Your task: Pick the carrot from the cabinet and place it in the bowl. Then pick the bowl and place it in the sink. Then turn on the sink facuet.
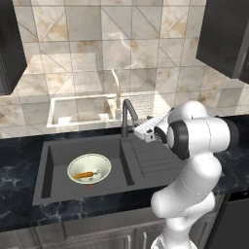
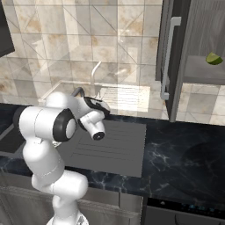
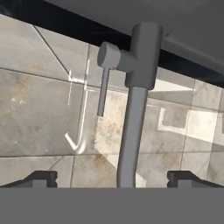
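Observation:
The cream-white bowl (image 1: 89, 168) sits in the dark grey sink (image 1: 52, 168), and the orange carrot (image 1: 86, 174) lies inside it. Behind the basin the sink faucet (image 1: 127, 115) stands upright. My gripper (image 1: 134, 130) is right beside its stem, open and holding nothing. In the hand view the faucet stem (image 3: 131, 131) rises between my two fingertips (image 3: 41, 178), its lever handle (image 3: 103, 85) sticking out to the left of the stem. The gripper (image 3: 114, 179) stands wide around the stem, with a gap on each side. The grey cabinet (image 2: 200, 70) hangs open at the right.
A ribbed drainboard (image 1: 151, 158) lies right of the basin, under my arm. A green fruit (image 2: 214, 58) rests on the cabinet shelf, beside the long silver bar handle (image 2: 169, 57). Black cabinets (image 1: 226, 34) hang at the upper corners. Dark marble counter (image 2: 184, 154) stretches to the right.

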